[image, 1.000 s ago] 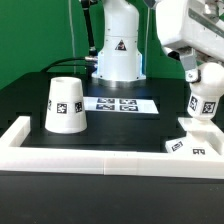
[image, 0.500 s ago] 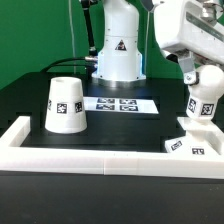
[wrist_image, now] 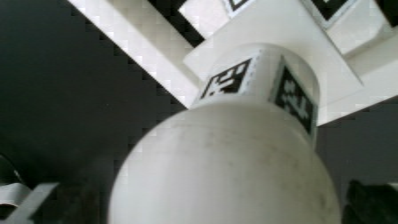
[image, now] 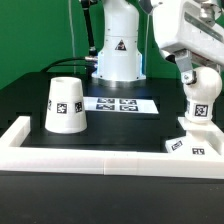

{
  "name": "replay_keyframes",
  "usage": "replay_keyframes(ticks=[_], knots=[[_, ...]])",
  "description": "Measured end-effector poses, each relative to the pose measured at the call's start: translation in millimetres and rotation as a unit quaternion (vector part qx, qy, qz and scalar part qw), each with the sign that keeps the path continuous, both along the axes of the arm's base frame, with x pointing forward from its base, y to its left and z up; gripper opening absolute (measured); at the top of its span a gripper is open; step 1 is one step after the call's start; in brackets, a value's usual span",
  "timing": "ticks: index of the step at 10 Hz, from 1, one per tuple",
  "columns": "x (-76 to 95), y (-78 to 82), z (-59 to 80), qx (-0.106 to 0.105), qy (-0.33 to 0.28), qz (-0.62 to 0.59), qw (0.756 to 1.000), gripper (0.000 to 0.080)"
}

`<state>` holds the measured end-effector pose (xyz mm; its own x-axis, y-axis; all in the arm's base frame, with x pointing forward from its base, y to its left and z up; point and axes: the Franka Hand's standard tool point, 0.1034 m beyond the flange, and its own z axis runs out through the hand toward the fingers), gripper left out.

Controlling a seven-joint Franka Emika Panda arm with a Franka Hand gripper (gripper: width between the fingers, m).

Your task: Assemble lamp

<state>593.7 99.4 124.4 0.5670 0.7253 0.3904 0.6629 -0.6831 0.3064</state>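
Our gripper (image: 199,74) is clamping the bulb piece (image: 200,102) over the square base (image: 192,144) by the desk's (image: 120,126) corner at the exterior view's right. We are judging seating unfinished, with the shade (image: 64,105) waiting near the opposite edge.

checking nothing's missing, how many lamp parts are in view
3. The shade stands at the exterior view's left; the bulb piece is in the tool at that view's right; the square base lies just below it. None seem hidden.
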Motion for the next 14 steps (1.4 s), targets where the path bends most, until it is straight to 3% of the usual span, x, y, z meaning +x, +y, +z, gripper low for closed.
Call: replay_keyframes(ticks=[3,9,12,14], knots=[[2.1,-2.1,16.9,-0.004,0.002,-0.001,1.0,0.0698],[-1.4,-3.7,5.3,-0.011,0.015,0.006,1.0,0.0698],[-7.8,8.3,-3.1,-0.027,0.097,-0.016,0.995,0.0698],[-12.0,17.5,-5.1,-0.048,0.161,-0.039,0.985,0.0698]])
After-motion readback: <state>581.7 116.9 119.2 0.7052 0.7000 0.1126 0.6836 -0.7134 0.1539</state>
